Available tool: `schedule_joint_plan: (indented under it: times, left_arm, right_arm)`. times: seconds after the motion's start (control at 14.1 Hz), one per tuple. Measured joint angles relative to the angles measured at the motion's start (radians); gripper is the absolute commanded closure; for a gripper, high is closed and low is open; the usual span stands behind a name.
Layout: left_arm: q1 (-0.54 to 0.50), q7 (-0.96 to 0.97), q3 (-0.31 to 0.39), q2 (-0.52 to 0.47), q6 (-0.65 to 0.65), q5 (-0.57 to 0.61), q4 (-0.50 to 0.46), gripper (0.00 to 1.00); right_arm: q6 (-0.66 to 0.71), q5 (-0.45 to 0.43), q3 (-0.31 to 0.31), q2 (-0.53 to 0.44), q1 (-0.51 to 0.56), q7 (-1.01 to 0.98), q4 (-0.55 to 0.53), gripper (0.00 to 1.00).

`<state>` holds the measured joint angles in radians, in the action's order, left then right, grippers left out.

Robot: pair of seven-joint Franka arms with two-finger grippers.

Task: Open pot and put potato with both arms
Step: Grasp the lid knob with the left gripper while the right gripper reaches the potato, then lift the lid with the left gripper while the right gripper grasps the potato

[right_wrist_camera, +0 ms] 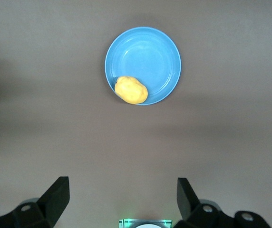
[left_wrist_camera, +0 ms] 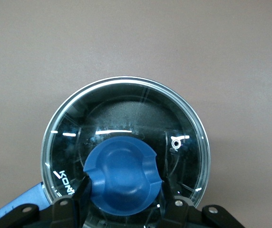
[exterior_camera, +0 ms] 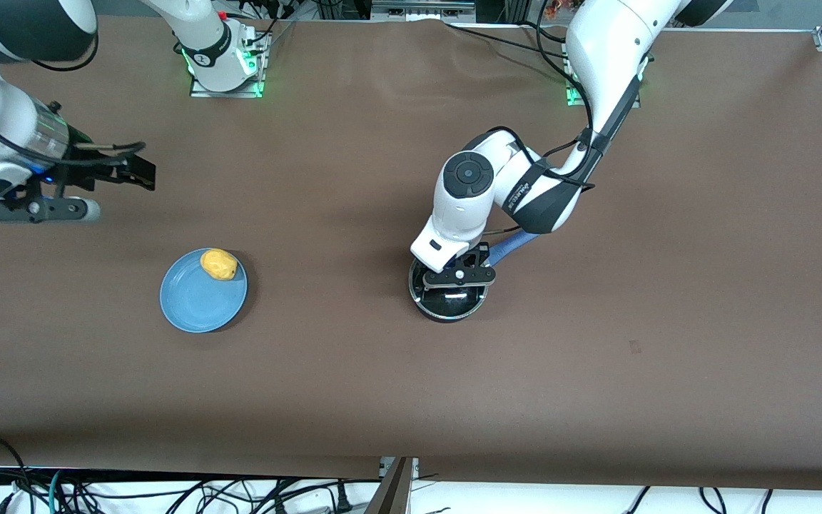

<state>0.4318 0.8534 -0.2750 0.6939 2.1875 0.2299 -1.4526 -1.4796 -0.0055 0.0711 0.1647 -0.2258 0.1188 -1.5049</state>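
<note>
**Left gripper at the pot's lid knob, right arm moving high**

The left arm reaches from its base down to mid-table, wrist bent straight down over the pot (exterior_camera: 448,300). The left gripper (left_wrist_camera: 124,190) sits at the glass lid (left_wrist_camera: 126,147), its fingers (left_wrist_camera: 84,189) closed on either side of the blue knob (left_wrist_camera: 122,176), gripping it. The lid is on the pot, whose blue handle (exterior_camera: 511,250) points toward the left arm's base.

The right arm is moving, held up over bare table at its own end. The right gripper (right_wrist_camera: 121,199) hangs with fingers wide apart and nothing between them. The potato (exterior_camera: 218,264) lies on the blue plate (exterior_camera: 193,303), at the rim farther from the front camera, well apart from the pot
</note>
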Motion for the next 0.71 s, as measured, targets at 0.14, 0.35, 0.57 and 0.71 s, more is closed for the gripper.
schedule_joint_plan:
  times: [0.14, 0.35, 0.57, 0.71]
  left_arm:
    - [-0.003, 0.002, 0.001, -0.002, -0.002, 0.0, 0.015, 0.51]
    - [-0.023, 0.002, 0.004, -0.028, -0.017, 0.0, 0.039, 0.53]
    - [-0.038, 0.0, 0.004, -0.063, -0.047, 0.0, 0.04, 0.55]
    - [-0.053, -0.049, 0.006, -0.08, -0.071, 0.0, 0.036, 0.55]
  right_arm:
    - [0.001, 0.0, 0.0, 0.052, 0.0, -0.025, -0.004, 0.0]
    - [-0.003, 0.0, 0.0, 0.146, 0.001, -0.076, -0.006, 0.0]
    - [-0.046, 0.003, -0.007, 0.225, -0.011, -0.186, -0.027, 0.0]
    - [-0.098, 0.003, -0.014, 0.247, -0.024, -0.266, -0.072, 0.0]
